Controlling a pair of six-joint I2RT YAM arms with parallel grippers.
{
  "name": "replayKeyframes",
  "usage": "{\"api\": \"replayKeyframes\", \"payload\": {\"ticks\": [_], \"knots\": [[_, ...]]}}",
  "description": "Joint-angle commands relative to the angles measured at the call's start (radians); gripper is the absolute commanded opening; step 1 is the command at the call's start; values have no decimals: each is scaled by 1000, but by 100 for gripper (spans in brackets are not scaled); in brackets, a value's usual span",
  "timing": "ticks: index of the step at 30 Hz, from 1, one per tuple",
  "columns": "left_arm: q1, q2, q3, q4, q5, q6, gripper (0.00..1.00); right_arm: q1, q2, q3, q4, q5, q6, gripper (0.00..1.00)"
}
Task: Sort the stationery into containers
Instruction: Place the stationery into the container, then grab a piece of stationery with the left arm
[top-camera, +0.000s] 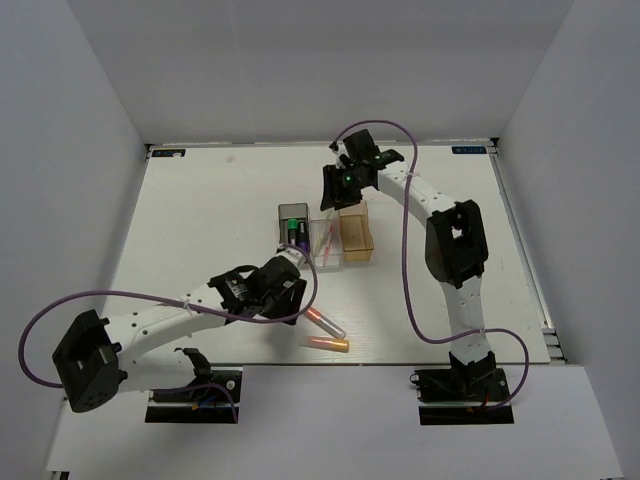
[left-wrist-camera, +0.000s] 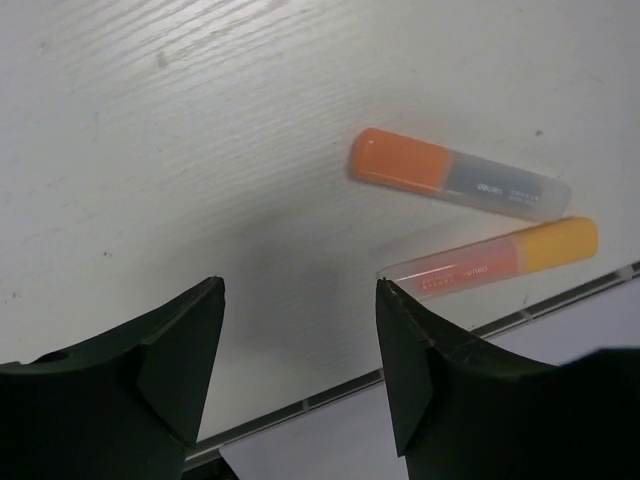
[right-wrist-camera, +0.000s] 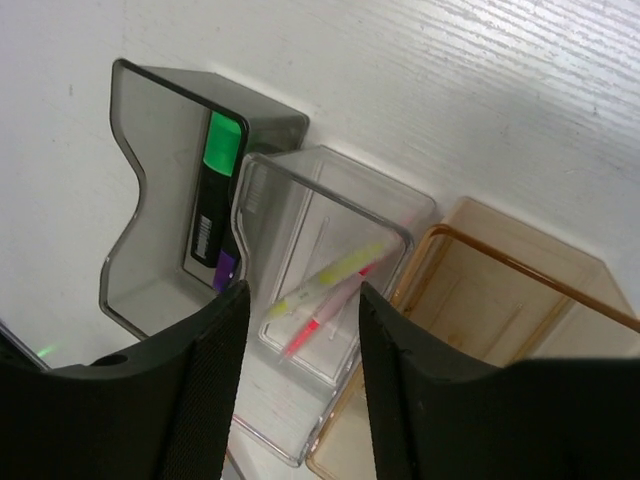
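Two short orange-pink tubes (left-wrist-camera: 455, 178) (left-wrist-camera: 495, 258) lie side by side on the white table near its front edge; they also show in the top view (top-camera: 326, 322) (top-camera: 331, 344). My left gripper (left-wrist-camera: 300, 284) is open and empty, just left of them and above the table (top-camera: 288, 296). My right gripper (right-wrist-camera: 303, 288) is open and empty above the three bins (top-camera: 341, 192). The dark grey bin (right-wrist-camera: 150, 130) holds the green-capped marker (right-wrist-camera: 222, 145) and the purple-capped marker (right-wrist-camera: 225, 268). The clear bin (right-wrist-camera: 330, 190) holds the yellow pen (right-wrist-camera: 330, 275) and the pink pen (right-wrist-camera: 320, 322). The orange-tan bin (right-wrist-camera: 520, 270) shows nothing inside.
The three bins stand in a row at the table's middle (top-camera: 290, 212) (top-camera: 322, 258) (top-camera: 357, 240). A metal rail (left-wrist-camera: 300, 405) runs along the table's front edge close to the tubes. White walls enclose the left, back and right sides.
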Motion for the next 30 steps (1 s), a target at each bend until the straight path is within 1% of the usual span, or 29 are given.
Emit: {"api": "replayKeyframes", "payload": {"ticks": [1,2,3,4,5,6,7,8,9,10,11,12,13,15,16,19,20,24,27,30], "knots": [[-24,2,34,49,88,170,73,-1,-95,9,-38,-8,-24,50],[-32,12,34,61,101,207,74,-7,-110,2,-54,-8,-27,46],[-38,16,31,81,111,251,74,-9,-130,-5,-75,8,-31,29],[-62,22,29,94,152,276,74,-16,-194,-38,-87,16,-80,19],[-70,30,31,110,159,332,74,-22,-216,-53,-106,45,-94,10],[-79,44,32,118,186,354,71,-38,-242,-75,-121,61,-126,1],[-87,56,36,141,206,368,71,-45,-323,-99,-120,62,-169,0],[-93,80,40,149,226,405,70,-55,-352,-206,-111,61,-186,0],[-93,93,46,166,258,414,70,-83,-406,-243,-106,44,-227,0],[-93,101,52,169,259,425,70,-96,-465,-323,-95,23,-264,0],[-99,131,60,172,286,452,70,-111,-495,-403,-60,-20,-263,3],[-101,143,66,172,300,478,68,-151,-547,-473,-51,-33,-304,9],[-101,153,86,169,315,498,68,-157,-593,-501,-43,-36,-318,17],[-104,185,109,160,354,532,68,-199,-648,-581,-41,-60,-327,23],[-104,196,111,155,372,538,68,-206,-674,-595,-43,-65,-333,25],[-110,240,146,134,420,606,68,-263,-727,-646,-52,-99,-332,25],[-108,249,152,112,443,614,68,-268,-724,-659,-58,-117,-327,26],[-108,326,177,83,479,638,68,-315,-765,-698,-66,-148,-323,26],[-110,351,177,89,495,643,71,-360,-780,-718,-74,-186,-312,26],[-113,378,171,100,486,650,71,-394,-808,-759,-75,-235,-301,29]]}}
